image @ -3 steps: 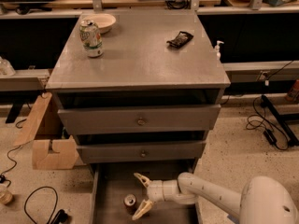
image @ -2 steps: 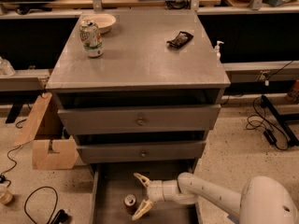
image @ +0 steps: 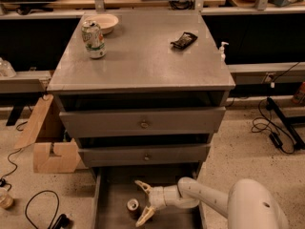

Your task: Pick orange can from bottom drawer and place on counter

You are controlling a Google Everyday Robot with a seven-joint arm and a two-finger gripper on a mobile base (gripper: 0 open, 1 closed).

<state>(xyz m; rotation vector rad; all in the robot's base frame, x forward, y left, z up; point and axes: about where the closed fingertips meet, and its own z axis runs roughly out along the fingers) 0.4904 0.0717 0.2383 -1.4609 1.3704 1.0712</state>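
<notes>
Where jaws gape in bottom drawer [image: 112, 197], orange can [image: 133, 205] stands upright.

- No words, brands or numbers can be read anywhere.
- The green-and-white metal can [image: 93, 39] on the flat grey counter [image: 143, 68] has marks on its side, too small to read.
- The small orange-brown can [image: 132, 205] shows no words either.
- The pale two-finger gripper [image: 138, 202] is down in the bottom grey drawer [image: 114, 185], fingers spread wide, right by that can.

The arm [image: 205, 197] is smooth, rounded white casing. Its claw [image: 141, 202], down in the bottom drawer [image: 112, 194], has two cream, tapered fingers [image: 145, 216].
</notes>
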